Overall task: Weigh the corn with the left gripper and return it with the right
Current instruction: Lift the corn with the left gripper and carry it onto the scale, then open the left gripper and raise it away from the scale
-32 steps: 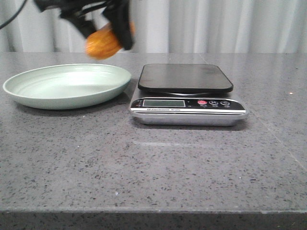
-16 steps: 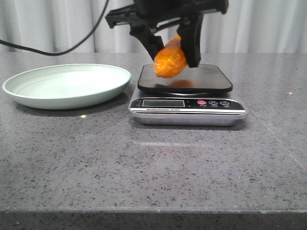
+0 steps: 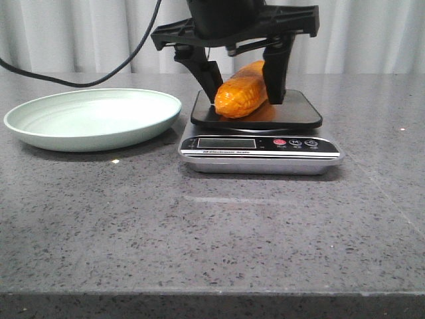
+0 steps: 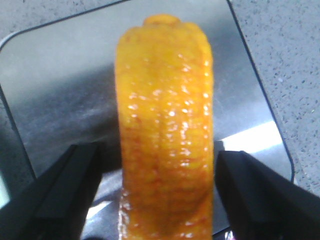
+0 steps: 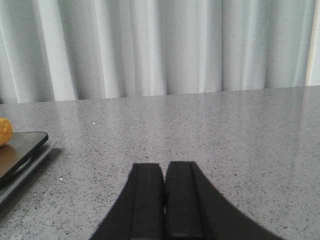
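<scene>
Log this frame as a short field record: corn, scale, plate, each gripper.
corn: lying on the scale platform, between the left fingers
scale: on the table, right of the plate; display reading not legible
plate: pale green, nothing on it
left gripper: open, fingers clear of the cob on both sides in the wrist view
right gripper: shut, holding nothing, away from the scale

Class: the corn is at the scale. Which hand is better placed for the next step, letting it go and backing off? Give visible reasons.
Left. The left hand straddles the corn on the scale, fingers apart either side. The right hand sits shut, away over bare table.
</scene>
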You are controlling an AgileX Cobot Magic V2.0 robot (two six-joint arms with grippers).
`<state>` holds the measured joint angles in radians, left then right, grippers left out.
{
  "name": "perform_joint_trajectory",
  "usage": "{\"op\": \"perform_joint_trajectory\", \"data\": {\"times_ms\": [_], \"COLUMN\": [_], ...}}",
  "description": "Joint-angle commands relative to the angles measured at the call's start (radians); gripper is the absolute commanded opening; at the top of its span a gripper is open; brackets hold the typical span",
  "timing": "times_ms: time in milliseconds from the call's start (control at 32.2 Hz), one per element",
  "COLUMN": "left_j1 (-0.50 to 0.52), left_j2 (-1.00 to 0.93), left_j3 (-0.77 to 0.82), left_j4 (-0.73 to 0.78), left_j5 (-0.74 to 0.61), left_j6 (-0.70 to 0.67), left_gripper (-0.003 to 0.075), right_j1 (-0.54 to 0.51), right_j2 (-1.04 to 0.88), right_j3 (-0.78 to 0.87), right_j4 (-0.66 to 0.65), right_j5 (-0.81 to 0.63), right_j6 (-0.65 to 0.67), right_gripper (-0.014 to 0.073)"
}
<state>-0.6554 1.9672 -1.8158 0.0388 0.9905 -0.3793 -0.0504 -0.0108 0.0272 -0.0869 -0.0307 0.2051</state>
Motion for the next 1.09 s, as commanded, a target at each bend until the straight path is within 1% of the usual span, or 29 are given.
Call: {"op": "perform_joint_trajectory", "data": {"times_ms": [0, 155, 217, 311, 435, 559, 621, 652, 745, 870, 1056], "left_j1": [-0.003, -0.003, -0.003, -0.005, -0.005, -0.005, -0.002, -0.002, -0.002, -0.002, -0.002], "left_j2": [-0.055, -0.061, -0.07, -0.098, -0.146, -0.221, -0.268, -0.291, -0.375, -0.506, -0.759], "left_j3": [-0.077, -0.192, -0.231, -0.24, -0.217, -0.158, -0.106, -0.071, 0.028, 0.202, 0.463], "left_j4": [0.032, 0.128, 0.133, 0.108, 0.068, 0.068, 0.068, 0.068, 0.068, 0.068, 0.065], "left_j5": [-0.002, 0.093, 0.128, 0.138, 0.146, 0.123, 0.096, 0.082, 0.038, -0.023, -0.158], "left_j6": [-0.013, -0.013, 0.015, 0.09, 0.163, 0.167, 0.167, 0.167, 0.171, 0.171, 0.171], "left_gripper": [0.0599, 0.0598, 0.0593, 0.0543, 0.0418, 0.0256, 0.0158, 0.0122, 0.0132, 0.0132, 0.0132], "right_j1": [0.0, 0.0, 0.0, 0.0, 0.0, 0.0, 0.0, 0.0, 0.0, 0.0, 0.0], "right_j2": [-0.018, -0.018, -0.018, -0.018, -0.018, -0.018, -0.018, -0.018, -0.018, -0.018, -0.018], "right_j3": [-0.007, -0.007, -0.007, -0.007, -0.007, -0.007, -0.007, -0.007, -0.007, -0.007, -0.007], "right_j4": [0.002, 0.002, 0.002, 0.002, 0.002, 0.002, 0.002, 0.002, 0.002, 0.002, 0.002], "right_j5": [-0.08, -0.08, -0.08, -0.08, -0.08, -0.08, -0.08, -0.08, -0.08, -0.08, -0.08], "right_j6": [-0.005, -0.005, -0.005, -0.005, -0.005, -0.005, -0.005, -0.005, -0.005, -0.005, -0.005], "right_gripper": [0.0142, 0.0142, 0.0142, 0.0142, 0.0142, 0.0142, 0.0142, 0.0142, 0.0142, 0.0142, 0.0142]}}
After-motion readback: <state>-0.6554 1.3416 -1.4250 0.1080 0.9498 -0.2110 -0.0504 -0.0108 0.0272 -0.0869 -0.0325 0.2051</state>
